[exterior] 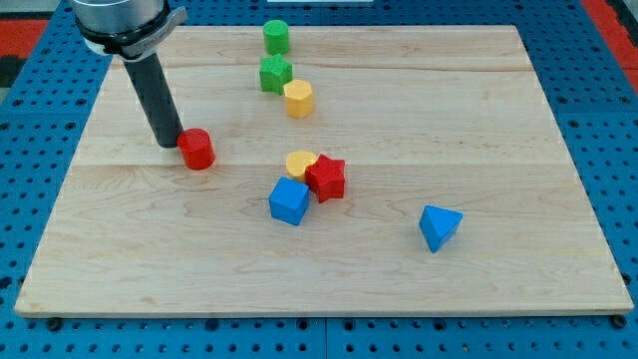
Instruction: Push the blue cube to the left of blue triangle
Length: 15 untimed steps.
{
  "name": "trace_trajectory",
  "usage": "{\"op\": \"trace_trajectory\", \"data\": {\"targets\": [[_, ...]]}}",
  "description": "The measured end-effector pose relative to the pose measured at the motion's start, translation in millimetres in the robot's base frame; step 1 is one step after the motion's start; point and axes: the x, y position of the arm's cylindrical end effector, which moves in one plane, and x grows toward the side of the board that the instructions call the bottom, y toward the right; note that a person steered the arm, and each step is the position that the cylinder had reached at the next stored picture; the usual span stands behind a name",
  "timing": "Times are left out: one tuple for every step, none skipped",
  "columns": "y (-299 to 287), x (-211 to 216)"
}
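On the wooden board (498,90), my tip (167,146) touches the red cylinder (197,150)

**Surroundings of the wooden board**

A pale wooden board (329,269), made of joined planks with visible grain, filled most of the view. Around it on every side lay a blue perforated surface (618,150) with regular rows of holes. Beyond the board's upper corners, red areas (25,25) showed. Lighting was even, with soft shadows.
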Motion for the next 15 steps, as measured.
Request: {"op": "trace_trajectory", "data": {"targets": [[0.0,32.1],[0.6,56.2],[24.6,65.3],[59.4,65.3],[89.3,65.3],[96.8,65.4],[101.7,75.9],[119.4,104.2],[137.7,126.1],[138.5,150.8],[132.4,154.4],[105.6,133.7],[85.1,101.6],[89.8,75.9],[113.5,80.1]]}}
